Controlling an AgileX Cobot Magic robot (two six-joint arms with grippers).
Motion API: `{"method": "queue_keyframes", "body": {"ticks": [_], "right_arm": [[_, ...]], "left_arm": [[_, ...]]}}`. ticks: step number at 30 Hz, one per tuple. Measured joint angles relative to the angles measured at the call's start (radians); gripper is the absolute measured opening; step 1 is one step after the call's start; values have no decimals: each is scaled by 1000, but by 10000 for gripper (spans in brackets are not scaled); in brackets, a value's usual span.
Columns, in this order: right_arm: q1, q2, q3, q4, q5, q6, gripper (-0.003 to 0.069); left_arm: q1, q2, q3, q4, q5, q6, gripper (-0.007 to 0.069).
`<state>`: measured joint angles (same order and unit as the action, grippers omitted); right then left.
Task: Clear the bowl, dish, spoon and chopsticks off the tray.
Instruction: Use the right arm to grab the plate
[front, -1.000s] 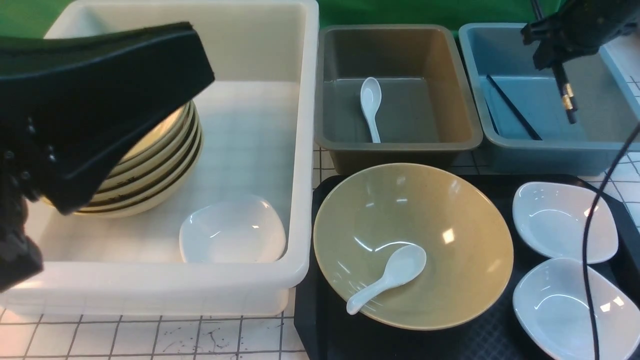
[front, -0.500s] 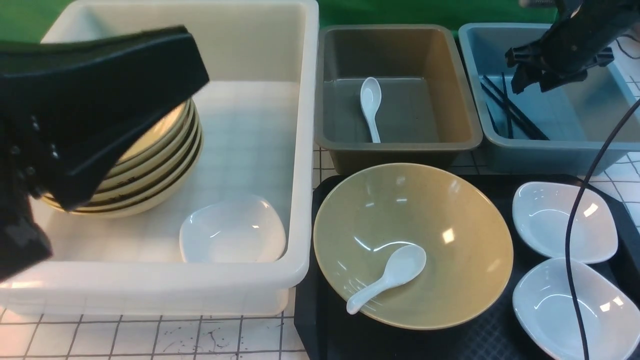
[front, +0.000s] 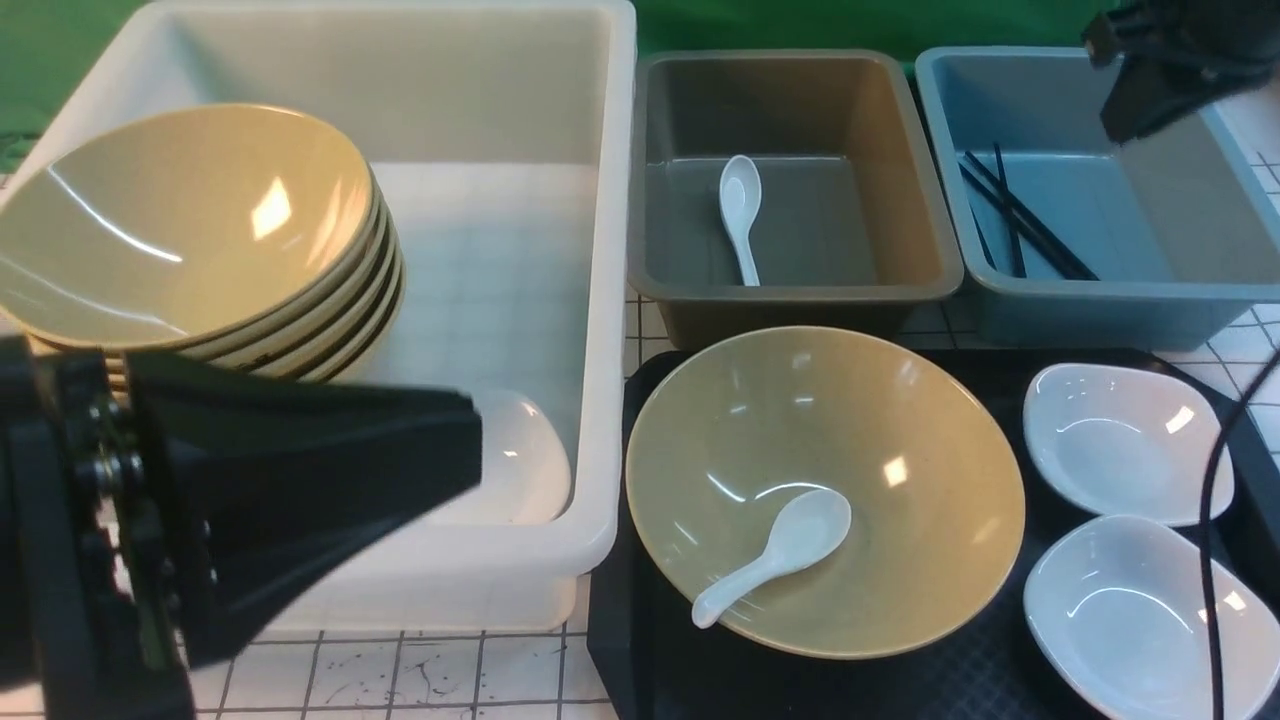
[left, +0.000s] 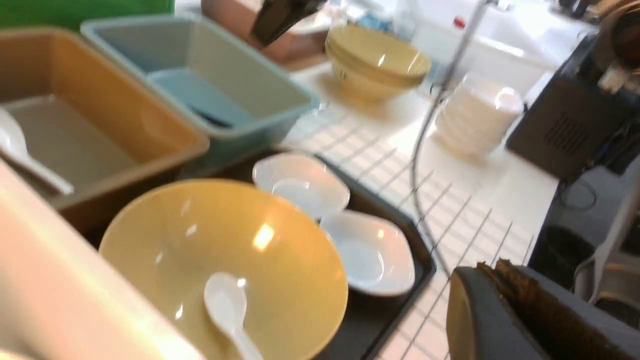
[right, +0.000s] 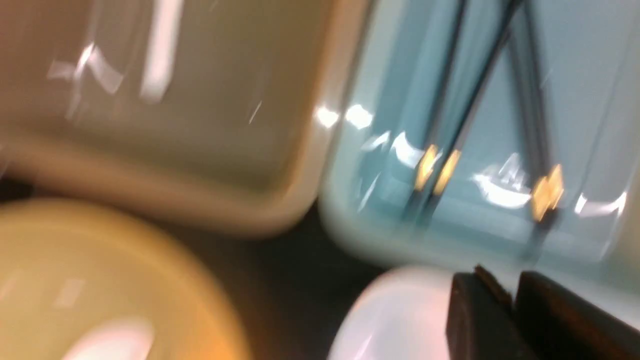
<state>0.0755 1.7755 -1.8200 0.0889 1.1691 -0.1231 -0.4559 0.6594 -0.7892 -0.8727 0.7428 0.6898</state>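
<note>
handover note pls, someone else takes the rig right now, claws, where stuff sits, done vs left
Left claw: shut, empty, near the white tub.
Right claw: looks shut, empty, above the blue bin.
Done: chopsticks lie in the blue bin.
Left: bowl with the spoon inside it, plus two white dishes, all on the tray.
Likely next: spoon to the grey bin.

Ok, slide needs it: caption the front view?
Chopsticks in blue bin; bowl, spoon, two dishes on tray.
</note>
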Motion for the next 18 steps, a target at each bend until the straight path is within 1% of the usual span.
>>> {"method": "queue_keyframes", "body": {"ticks": [2,3,4,5,6,8,9,10,13,16,18], "right_arm": [[85,-142,184,-31,0,9,107],[121,-180,236,-38,0,11,109],[121,-192,253,-40,0,12,110],[209,-298,411,-54,1,17,121],[228,-320,445,-58,1,18,126],[330,-423,615,-69,-2,20,165],[380,-469,723,-80,-16,23,203],[403,-490,767,-89,-24,25,216],[475,-555,943,-136,-124,47,335],[484,-549,1067,-183,-265,80,472],[480,-525,1114,-195,-334,94,521]], "left_arm": [[0,0,0,8,11,-5,-1],[0,0,0,9,11,-5,-1],[0,0,0,11,11,-5,-1],[0,0,0,11,11,-6,-1],[0,0,0,11,12,-6,-1],[0,0,0,11,15,-6,-1],[0,0,0,11,16,-6,-1],[0,0,0,11,16,-6,-1],[0,0,0,6,18,-10,-1],[0,0,0,-14,19,-21,-1],[0,0,0,-25,19,-21,-1]]}}
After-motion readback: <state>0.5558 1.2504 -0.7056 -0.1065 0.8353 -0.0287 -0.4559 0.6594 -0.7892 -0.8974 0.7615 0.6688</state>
